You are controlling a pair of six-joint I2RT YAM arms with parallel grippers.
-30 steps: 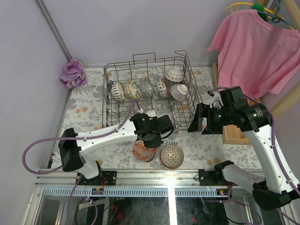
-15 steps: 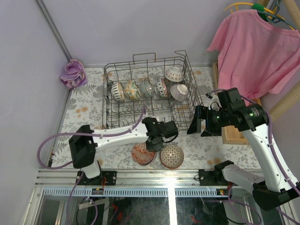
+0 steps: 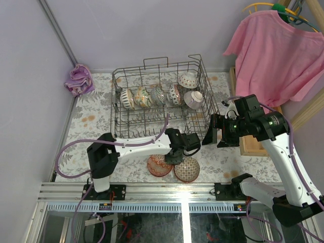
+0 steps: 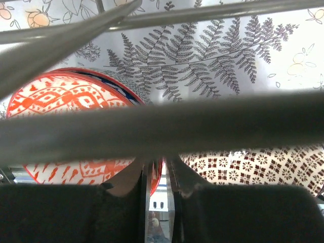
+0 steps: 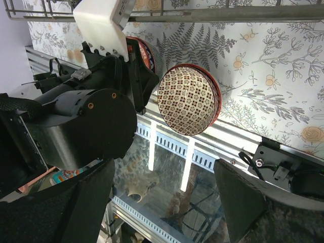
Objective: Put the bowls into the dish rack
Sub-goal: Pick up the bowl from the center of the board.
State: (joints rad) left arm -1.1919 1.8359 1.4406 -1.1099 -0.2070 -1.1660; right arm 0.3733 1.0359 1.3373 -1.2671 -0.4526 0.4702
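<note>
The table has a leafy floral cover, and the dish rack sits toward the back of it. A pink shirt hangs off to the right. A purple cloth is bunched up in the back left corner.

The right gripper hangs just off the rack's right side. Its fingers are spread wide with nothing between them.

The left gripper is down low in front of the rack, right between two bowls lying on the table. In the wrist view its fingers are almost together, with just a thin slit. The rim of the orange-red bowl shows in that slit, but I honestly can't tell if it's pinched or let go. The brown-patterned bowl is just beside it on the right.

Six bowls are already in the rack. Four stand on edge in a row, and two more are at the right end.
</note>
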